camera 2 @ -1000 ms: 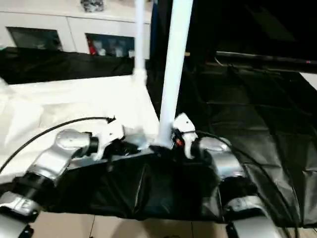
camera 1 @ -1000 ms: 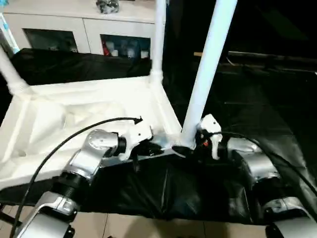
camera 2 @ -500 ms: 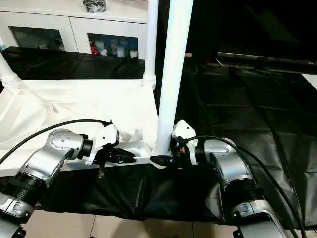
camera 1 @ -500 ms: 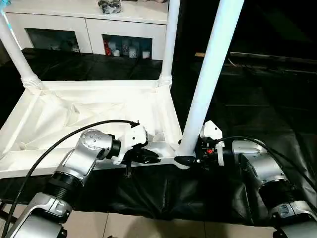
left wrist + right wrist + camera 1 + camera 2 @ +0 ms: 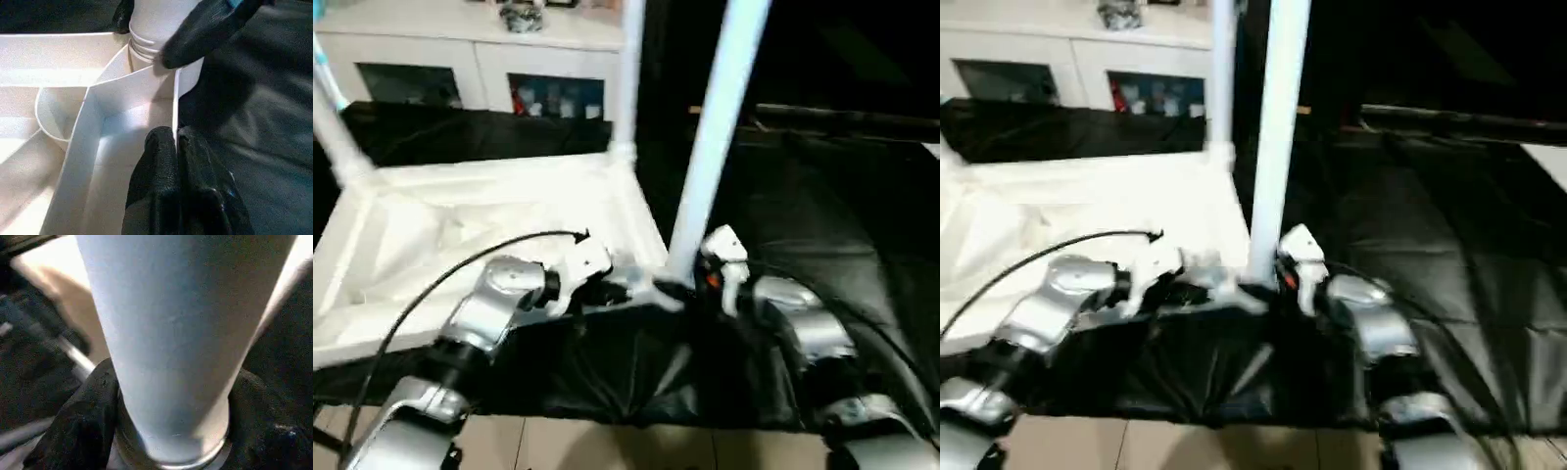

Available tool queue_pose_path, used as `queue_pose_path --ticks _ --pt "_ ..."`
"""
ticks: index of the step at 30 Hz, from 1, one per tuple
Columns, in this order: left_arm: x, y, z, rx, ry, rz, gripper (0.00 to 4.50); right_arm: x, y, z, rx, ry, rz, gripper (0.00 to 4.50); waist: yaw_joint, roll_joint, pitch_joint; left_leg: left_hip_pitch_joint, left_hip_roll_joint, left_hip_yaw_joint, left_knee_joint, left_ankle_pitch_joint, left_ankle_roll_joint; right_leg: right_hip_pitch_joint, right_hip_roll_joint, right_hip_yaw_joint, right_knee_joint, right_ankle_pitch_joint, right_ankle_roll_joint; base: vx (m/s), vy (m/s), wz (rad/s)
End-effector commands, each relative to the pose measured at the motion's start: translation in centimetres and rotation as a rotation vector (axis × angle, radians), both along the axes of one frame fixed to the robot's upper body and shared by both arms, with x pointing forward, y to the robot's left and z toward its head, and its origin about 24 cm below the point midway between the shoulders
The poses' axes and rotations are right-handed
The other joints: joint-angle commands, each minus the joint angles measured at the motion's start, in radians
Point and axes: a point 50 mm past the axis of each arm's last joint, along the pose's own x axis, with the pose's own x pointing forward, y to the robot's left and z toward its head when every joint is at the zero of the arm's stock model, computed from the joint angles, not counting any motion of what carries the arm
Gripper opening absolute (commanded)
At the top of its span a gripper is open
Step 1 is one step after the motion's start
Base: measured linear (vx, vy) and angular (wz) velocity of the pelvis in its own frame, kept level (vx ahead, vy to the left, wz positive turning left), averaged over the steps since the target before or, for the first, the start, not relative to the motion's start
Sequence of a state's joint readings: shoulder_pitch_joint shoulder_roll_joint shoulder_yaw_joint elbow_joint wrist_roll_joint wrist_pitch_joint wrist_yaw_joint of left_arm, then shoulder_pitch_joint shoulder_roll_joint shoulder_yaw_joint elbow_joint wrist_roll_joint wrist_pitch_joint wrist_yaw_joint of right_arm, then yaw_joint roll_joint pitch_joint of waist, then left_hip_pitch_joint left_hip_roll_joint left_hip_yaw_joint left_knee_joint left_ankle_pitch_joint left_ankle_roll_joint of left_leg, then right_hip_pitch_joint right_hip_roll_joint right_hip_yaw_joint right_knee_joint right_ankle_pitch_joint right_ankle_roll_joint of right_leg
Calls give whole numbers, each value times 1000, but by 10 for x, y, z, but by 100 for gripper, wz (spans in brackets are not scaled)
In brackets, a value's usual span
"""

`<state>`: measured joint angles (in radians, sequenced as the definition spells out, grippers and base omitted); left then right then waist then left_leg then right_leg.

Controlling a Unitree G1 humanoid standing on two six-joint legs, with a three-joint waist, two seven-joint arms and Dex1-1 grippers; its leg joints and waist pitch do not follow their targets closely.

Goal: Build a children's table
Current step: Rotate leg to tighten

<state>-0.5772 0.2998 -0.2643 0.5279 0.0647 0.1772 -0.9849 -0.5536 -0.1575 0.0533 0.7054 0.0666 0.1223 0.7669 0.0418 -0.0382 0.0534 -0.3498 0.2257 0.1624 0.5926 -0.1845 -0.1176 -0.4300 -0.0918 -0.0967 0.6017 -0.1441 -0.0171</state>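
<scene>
The children's table lies upside down: its white tabletop (image 5: 460, 211) shows its ribbed underside. Three white legs stand up from corner sockets, at the far left (image 5: 333, 122), the far right (image 5: 628, 78) and the near right (image 5: 710, 157). My left gripper (image 5: 174, 134) is shut on the tabletop's thin near rim, close to the near-right corner (image 5: 622, 287). My right gripper (image 5: 683, 291) sits at the foot of the near-right leg (image 5: 166, 333). Its black fingers (image 5: 83, 426) press on both sides of the leg, just above the socket.
The tabletop rests on a large black-draped work table (image 5: 822, 215), which runs on to the right. A white glass-door cabinet (image 5: 440, 69) stands behind. A black cable (image 5: 460, 269) loops over my left forearm. Pale floor (image 5: 607, 446) shows below the table's front edge.
The right gripper's fingers have narrowed onto the foot of the near-right leg. The left gripper keeps its hold on the rim. The head camera has shifted and tilted.
</scene>
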Motion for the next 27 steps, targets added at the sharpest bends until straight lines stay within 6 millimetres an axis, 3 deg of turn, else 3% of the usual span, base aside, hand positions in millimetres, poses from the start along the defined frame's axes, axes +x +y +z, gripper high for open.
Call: queue_pose_path --ticks 1,2,5,8,9,10,11,14,16,17,19,20,21,27 --pt "16 -25 17 -40 -99 113 0 0 32 -12 1 57 -79 272 -8 11 -60 3 -17 4 -65 -343 3 50 -36 13 -124 -656 -32 0 0 0" --pt "18 -30 17 -51 -102 144 0 3 36 -11 16 63 -136 272 -12 12 -64 1 -15 0 -68 -343 4 57 -38 9 -122 -621 -42 0 0 0" --pt "22 -43 18 -70 -117 197 0 8 45 -8 48 54 -230 272 -16 19 -66 -5 -7 -4 -78 -345 20 63 -38 10 -118 -526 -74 0 0 0" --pt "22 -51 20 -95 -121 190 0 9 53 -3 65 15 -215 272 -12 16 -66 -2 -7 0 -79 -352 28 59 -37 18 -110 -457 -109 0 0 0" --pt "21 -54 21 -101 -126 170 0 9 56 1 83 -11 -199 307 -11 14 -69 -2 -7 3 -78 -339 32 61 -37 24 -104 -418 -128 0 0 0" --pt "21 -54 21 -101 -127 167 0 9 57 2 87 -16 -196 328 -8 19 -70 -4 -7 3 -79 -328 34 63 -38 27 -99 -393 -139 0 0 0" --pt "20 -55 21 -97 -134 152 0 9 58 4 114 -22 -180 342 -7 19 -72 -5 -6 6 -78 -300 40 65 -37 32 -91 -328 -167 0 0 0" --pt "17 -50 20 -87 -145 95 0 9 53 7 130 -35 -153 364 -5 17 -75 -4 -6 12 -74 -265 54 67 -37 36 -84 -271 -198 0 0 0" --pt "16 -47 20 -83 -155 80 0 9 47 8 127 -43 -151 388 -3 17 -77 -7 -6 13 -74 -237 61 72 -37 38 -80 -249 -204 0 0 0" --pt "15 -45 20 -84 -158 76 0 9 40 9 116 -57 -156 392 -3 12 -77 -8 -7 15 -73 -226 65 73 -37 38 -80 -246 -204 0 0 0" --pt "15 -42 21 -86 -163 71 0 8 28 11 99 -80 -144 400 5 14 -79 -7 -7 17 -71 -181 75 75 -37 41 -78 -220 -203 0 0 0" --pt "16 -41 22 -94 -161 77 0 5 21 12 92 -88 -113 400 10 13 -82 -10 -5 17 -69 -134 87 80 -35 41 -68 -166 -215 0 0 0" --pt "17 -40 22 -99 -153 86 27 4 19 12 89 -90 -101 405 12 13 -82 -11 -5 18 -68 -126 93 79 -35 41 -66 -151 -219 0 0 0" --pt "18 -39 19 -58 -152 93 65 -3 2 13 76 -101 -58 407 9 11 -77 -15 -6 19 -71 -182 86 79 -35 38 -79 -260 -190 0 0 0"
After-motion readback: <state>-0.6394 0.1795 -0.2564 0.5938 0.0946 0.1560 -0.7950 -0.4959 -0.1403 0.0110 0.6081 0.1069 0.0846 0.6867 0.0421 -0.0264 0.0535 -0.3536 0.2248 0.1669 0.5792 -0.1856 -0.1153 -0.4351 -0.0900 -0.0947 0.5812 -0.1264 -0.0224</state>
